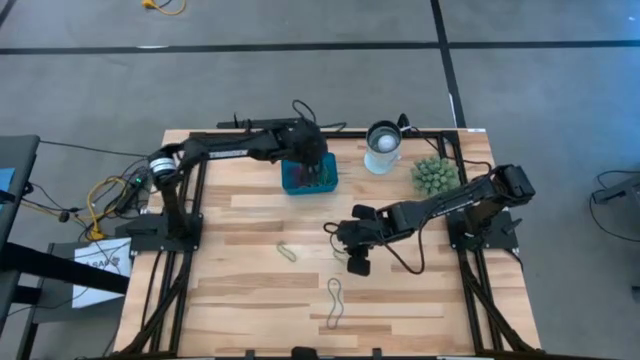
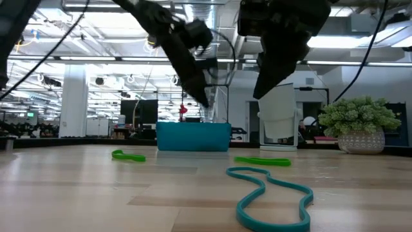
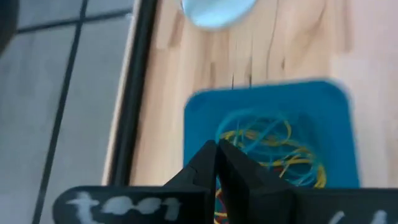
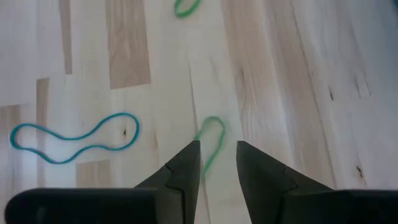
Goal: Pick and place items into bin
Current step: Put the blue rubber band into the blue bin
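The teal bin (image 1: pixel 309 180) (image 2: pixel 193 136) stands near the table's far edge and holds several yellow, teal and red rubber bands (image 3: pixel 273 146). My left gripper (image 3: pixel 216 148) (image 1: pixel 312 160) hangs shut just above them. My right gripper (image 4: pixel 217 155) (image 1: pixel 356 262) is open over the table's middle, well above the wood. Its fingers stand on either side of a green band (image 4: pixel 210 140) (image 2: pixel 262 161) lying flat below. A second green band (image 1: pixel 287 251) (image 2: pixel 129 156) (image 4: pixel 186 7) lies to the left. A teal band (image 1: pixel 335 302) (image 4: pixel 71 138) (image 2: pixel 270 200) lies nearer the near edge. My left gripper has its fingertips (image 3: pixel 208 155) closed together over the bin. Red and yellow (image 3: pixel 217 202) show in the gap behind the tips, but I cannot tell whether a band is pinched there or lies in the bin below.
A round white-and-metal cup (image 1: pixel 382 146) (image 2: pixel 280 119) and a spiky green plant ball (image 1: pixel 435 175) (image 2: pixel 359 119) stand at the far right. Bare wood stretches around the loose bands toward the near edge. Cables hang off the table's left side (image 1: pixel 105 195).
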`<state>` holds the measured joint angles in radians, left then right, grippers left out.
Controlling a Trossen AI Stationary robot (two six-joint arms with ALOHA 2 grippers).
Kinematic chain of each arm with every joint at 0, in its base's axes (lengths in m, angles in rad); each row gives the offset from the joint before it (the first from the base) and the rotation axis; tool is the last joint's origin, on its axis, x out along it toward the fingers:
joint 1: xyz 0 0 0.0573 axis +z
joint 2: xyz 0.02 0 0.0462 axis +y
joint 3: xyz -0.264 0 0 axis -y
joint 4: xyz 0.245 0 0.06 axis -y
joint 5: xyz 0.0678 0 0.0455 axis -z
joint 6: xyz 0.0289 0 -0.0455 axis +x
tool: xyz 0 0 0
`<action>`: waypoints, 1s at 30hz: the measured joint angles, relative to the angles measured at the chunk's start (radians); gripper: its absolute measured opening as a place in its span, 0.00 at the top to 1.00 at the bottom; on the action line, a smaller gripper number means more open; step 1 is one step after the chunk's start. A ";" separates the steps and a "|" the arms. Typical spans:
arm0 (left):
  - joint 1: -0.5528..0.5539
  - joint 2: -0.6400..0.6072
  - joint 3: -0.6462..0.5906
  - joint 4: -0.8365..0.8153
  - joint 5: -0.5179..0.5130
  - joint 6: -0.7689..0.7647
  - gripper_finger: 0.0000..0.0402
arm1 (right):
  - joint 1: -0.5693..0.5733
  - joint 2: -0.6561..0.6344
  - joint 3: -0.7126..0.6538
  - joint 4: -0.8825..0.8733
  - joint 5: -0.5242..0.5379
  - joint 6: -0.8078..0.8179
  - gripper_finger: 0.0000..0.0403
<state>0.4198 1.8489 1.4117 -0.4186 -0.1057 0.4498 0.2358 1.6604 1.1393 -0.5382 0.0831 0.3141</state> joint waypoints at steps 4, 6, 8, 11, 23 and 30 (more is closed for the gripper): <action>0.003 0.088 0.000 0.032 -0.052 0.001 1.00 | -0.002 0.000 0.000 -0.004 -0.002 0.000 0.76; 0.004 0.119 0.000 0.039 -0.058 0.003 1.00 | -0.002 0.000 0.000 -0.005 -0.002 0.000 0.76; 0.003 0.141 -0.001 0.041 -0.056 0.007 1.00 | 0.000 0.000 0.000 -0.005 -0.002 0.000 0.76; 0.002 0.169 -0.001 0.057 -0.053 -0.002 1.00 | 0.006 0.000 0.000 -0.008 -0.003 -0.004 0.76; 0.000 0.198 0.018 -0.005 -0.050 -0.046 1.00 | 0.006 0.000 0.000 -0.011 -0.003 -0.008 0.76; -0.002 0.196 0.087 -0.107 -0.047 -0.080 0.89 | 0.006 0.000 0.000 -0.011 -0.003 -0.008 0.76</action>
<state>0.4176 2.0452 1.4987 -0.5251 -0.1532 0.3698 0.2417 1.6604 1.1393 -0.5491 0.0799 0.3061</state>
